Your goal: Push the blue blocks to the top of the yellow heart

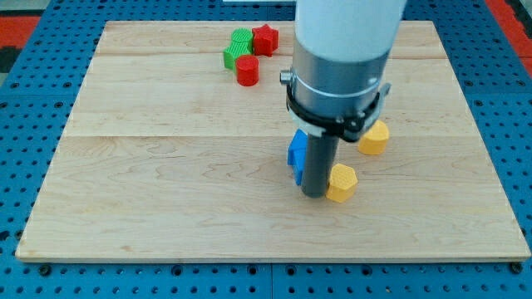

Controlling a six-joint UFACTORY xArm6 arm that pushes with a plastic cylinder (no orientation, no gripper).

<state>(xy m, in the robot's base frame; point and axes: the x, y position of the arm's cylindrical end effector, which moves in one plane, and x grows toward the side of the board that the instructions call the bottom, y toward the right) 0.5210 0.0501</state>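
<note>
My tip (314,194) rests on the board right of centre. A blue block (297,154) sits against the rod's left side, partly hidden by it; its shape is unclear. A yellow block (342,183), faceted, touches the rod's right side near the tip. A second yellow block (373,138) lies up and right, partly hidden behind the arm's body. I cannot tell which yellow block is the heart. One other blue block shows.
At the view's top two green blocks (238,46), a red star-like block (264,39) and a red block (247,71) cluster together. The wooden board (150,191) sits on a blue pegboard surface.
</note>
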